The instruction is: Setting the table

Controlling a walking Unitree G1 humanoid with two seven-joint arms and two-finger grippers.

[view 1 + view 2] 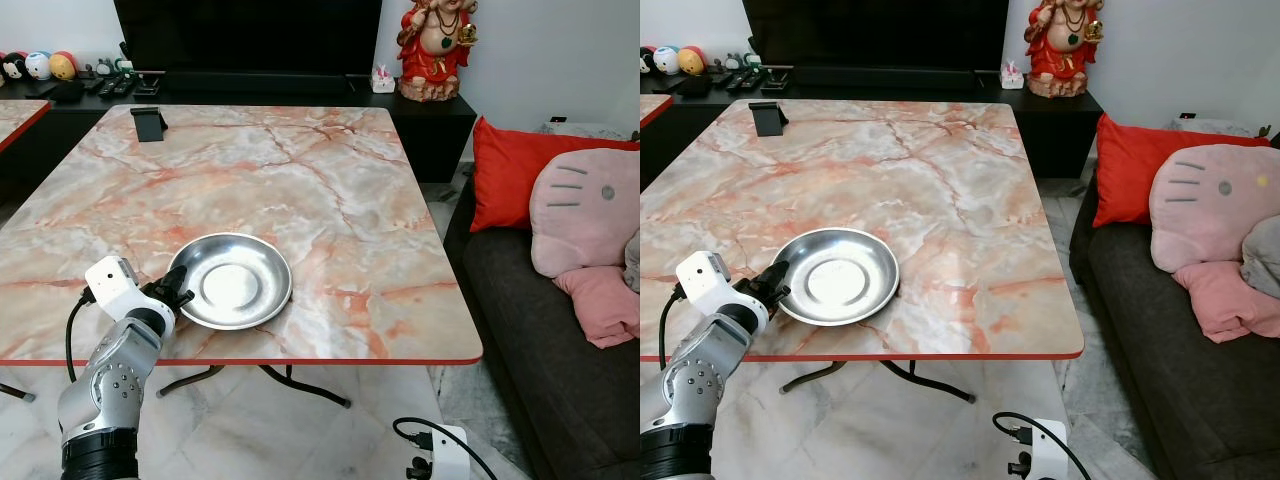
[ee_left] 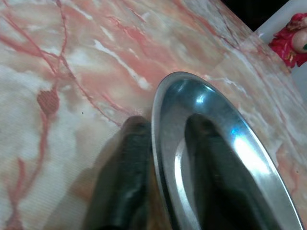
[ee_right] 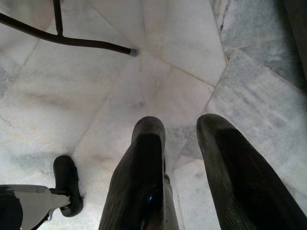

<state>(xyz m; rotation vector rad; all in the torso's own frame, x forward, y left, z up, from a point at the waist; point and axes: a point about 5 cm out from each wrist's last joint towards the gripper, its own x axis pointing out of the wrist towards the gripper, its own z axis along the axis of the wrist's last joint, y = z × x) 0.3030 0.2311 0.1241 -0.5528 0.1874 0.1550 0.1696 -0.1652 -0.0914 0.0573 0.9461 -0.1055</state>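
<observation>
Shiny steel plate flat near table edge

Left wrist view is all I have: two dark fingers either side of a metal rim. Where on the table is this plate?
Observer: The steel plate lies near the table's front edge, around its middle.
Operator: Anything else on the table?
Observer: A small black stand at the far left end, well apart from the plate.
Operator: What is my right hand doing?
Observer: The right hand hangs open over the marble floor, holding nothing.
Operator: Which side is the left hand at?
Observer: The left hand is open around the plate's left rim.
</observation>
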